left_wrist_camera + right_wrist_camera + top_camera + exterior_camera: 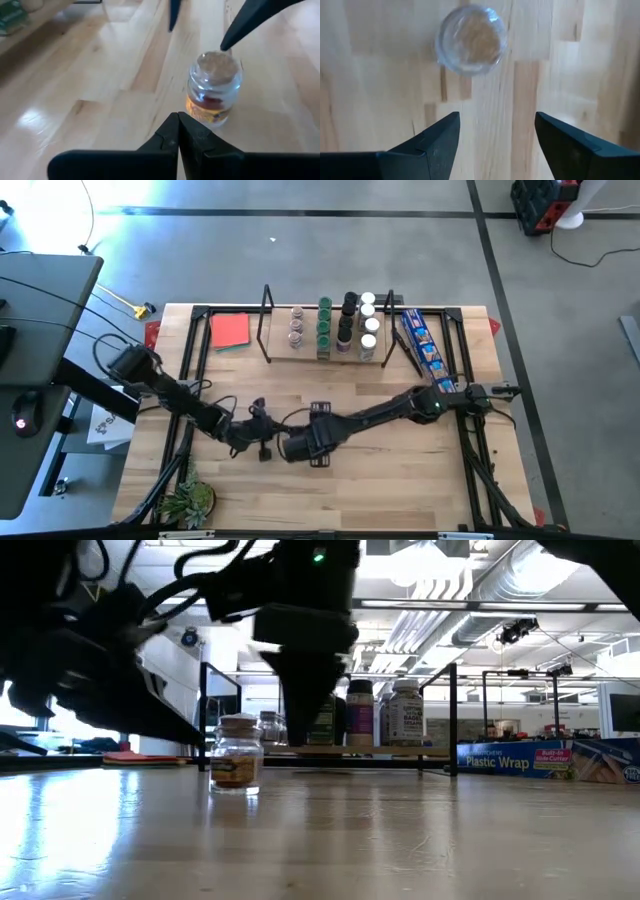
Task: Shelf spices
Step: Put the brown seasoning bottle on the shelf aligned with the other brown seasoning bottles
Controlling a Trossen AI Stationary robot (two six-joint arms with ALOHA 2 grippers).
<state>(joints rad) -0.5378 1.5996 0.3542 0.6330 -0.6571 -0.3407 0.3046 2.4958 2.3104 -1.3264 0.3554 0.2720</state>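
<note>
lone jar (237, 752) upright on table (400, 480), before shelf (325, 358); other jars (345, 325) on shelf.

One small clear jar (237, 753) with an orange label stands upright and alone on the desk's bare wood, toward the near edge. The other spices (345, 326) — white, black and green lids — stand in rows on the light-wood shelf (280, 352) at the far edge.

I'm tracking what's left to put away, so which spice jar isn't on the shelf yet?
The clear jar with the cork-coloured top, standing alone on the table below the open right gripper; the others stand on the shelf.
</note>
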